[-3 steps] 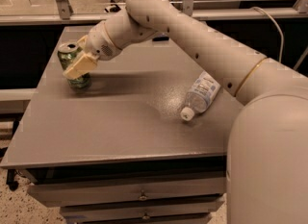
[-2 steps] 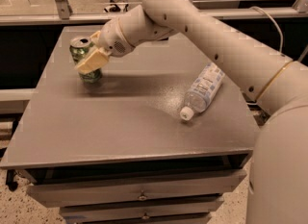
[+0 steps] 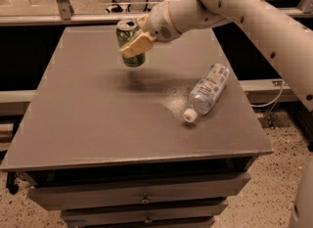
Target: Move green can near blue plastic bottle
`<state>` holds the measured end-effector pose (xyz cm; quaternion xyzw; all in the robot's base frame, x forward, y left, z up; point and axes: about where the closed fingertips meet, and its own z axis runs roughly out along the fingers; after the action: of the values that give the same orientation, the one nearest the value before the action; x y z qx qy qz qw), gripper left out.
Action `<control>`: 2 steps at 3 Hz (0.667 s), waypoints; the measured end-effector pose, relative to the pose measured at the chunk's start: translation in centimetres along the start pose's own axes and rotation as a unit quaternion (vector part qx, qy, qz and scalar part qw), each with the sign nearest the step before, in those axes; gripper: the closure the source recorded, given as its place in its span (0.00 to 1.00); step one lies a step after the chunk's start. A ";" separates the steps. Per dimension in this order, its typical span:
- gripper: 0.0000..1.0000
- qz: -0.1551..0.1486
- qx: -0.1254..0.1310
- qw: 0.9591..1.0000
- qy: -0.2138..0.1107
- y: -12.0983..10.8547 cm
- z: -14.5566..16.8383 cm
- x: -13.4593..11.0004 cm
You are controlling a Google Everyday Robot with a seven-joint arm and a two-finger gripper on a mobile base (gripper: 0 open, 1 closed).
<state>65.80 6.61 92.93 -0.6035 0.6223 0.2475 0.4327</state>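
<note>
Tan gripper [image 3: 132, 46] pinches the green can [image 3: 126, 35] tight and holds it up in the air, over the back part of the grey table [image 3: 88, 119]. The blue plastic bottle [image 3: 209, 89] lies flat on the table, well apart, white cap [image 3: 190, 116] toward the front.

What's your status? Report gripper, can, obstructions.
Gripper over table rear, jaws shut on green can, held above the surface. Blue plastic bottle lying on its side, right. Nothing between them.
</note>
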 end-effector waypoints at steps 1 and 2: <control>1.00 0.023 0.036 0.999 0.013 -0.9 -4.2 3.0; 1.00 0.057 0.061 0.996 0.022 -0.3 -7.3 6.6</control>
<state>64.97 -3.02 91.15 -0.5449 0.6791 0.2198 0.4401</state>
